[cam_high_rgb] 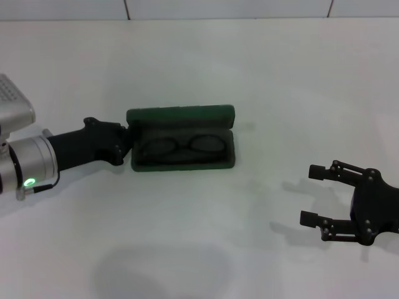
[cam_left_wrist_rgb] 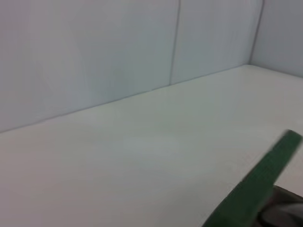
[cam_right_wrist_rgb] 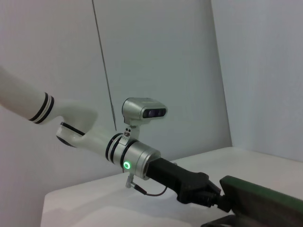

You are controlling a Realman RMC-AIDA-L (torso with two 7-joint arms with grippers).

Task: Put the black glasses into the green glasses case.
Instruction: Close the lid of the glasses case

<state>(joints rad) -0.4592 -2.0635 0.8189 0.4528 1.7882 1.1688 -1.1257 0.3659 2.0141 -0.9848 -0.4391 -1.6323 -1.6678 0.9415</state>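
The white desk [cam_high_rgb: 249,75] carries everything in view. On it, near the middle, the green glasses case [cam_high_rgb: 181,146] lies open, its lid [cam_high_rgb: 181,116] standing up along the far side. The left end effector [cam_high_rgb: 122,144] reaches in from the robot's left and meets the case's left end; its fingers are clenched. The right end effector [cam_high_rgb: 311,194] hovers well apart from the case, toward the near right, fingers spread and grasping nothing. The black glasses [cam_high_rgb: 181,146] lie inside the case's tray, lenses side by side
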